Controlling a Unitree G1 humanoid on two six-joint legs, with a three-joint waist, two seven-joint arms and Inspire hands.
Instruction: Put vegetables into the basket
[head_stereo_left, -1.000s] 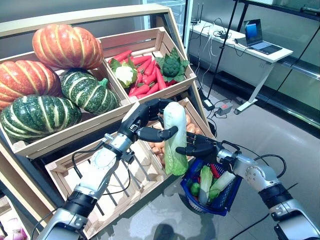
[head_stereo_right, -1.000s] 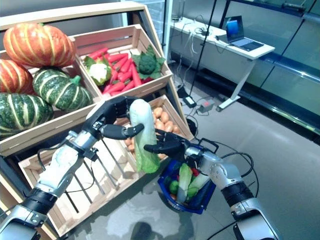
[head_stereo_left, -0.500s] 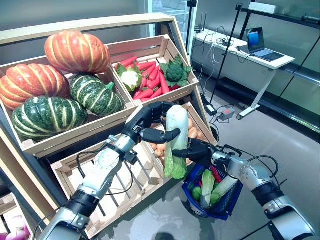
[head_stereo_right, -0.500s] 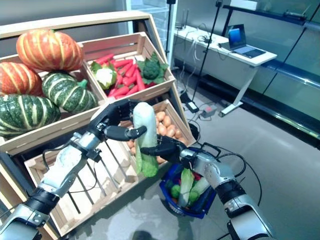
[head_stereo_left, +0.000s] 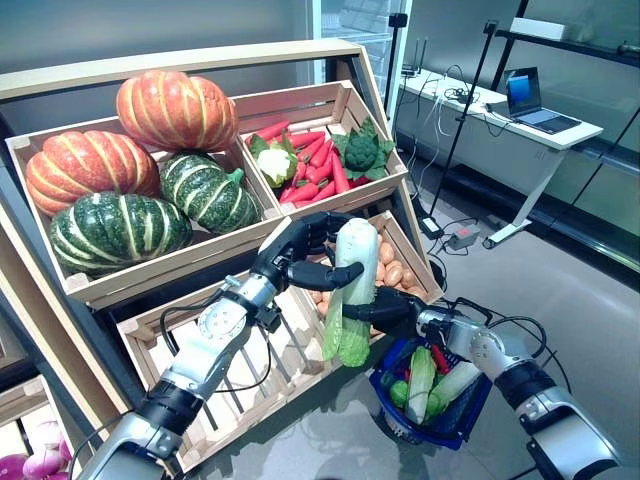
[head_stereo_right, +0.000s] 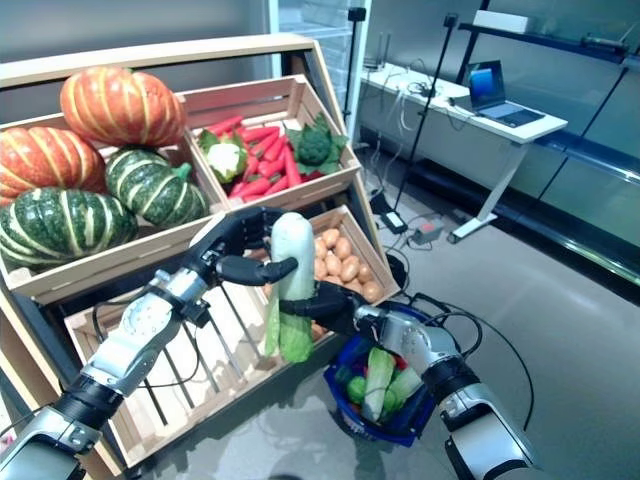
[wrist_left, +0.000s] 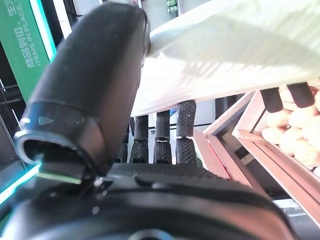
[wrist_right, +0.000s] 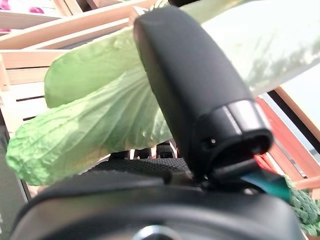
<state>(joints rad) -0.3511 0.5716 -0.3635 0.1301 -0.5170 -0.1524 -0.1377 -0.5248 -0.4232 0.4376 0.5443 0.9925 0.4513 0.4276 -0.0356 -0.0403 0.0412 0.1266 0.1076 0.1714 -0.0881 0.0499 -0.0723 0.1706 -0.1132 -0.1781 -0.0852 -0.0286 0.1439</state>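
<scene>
Cabbage between both hands beside the basket

The left hand (head_stereo_left: 298, 252) has its fingers and thumb curled round the pale upper end of the napa cabbage (head_stereo_left: 350, 290); the right hand (head_stereo_left: 392, 309) closes on its leafy lower part, likely steadying it. It hangs upright off the lower crate's (head_stereo_left: 230, 390) front edge, just beside the blue basket (head_stereo_left: 452, 420), not yet in.

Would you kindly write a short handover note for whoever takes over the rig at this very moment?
Left hand: shut on the napa cabbage, gripping its pale upper end.
Right hand: closing on the same cabbage, lower down near the leaves.
The cabbage hangs upright before the lower crate, beside and above the blue basket, not yet in it.
Done: the basket already holds several vegetables.
Left: move the cabbage over the basket and release it.
</scene>
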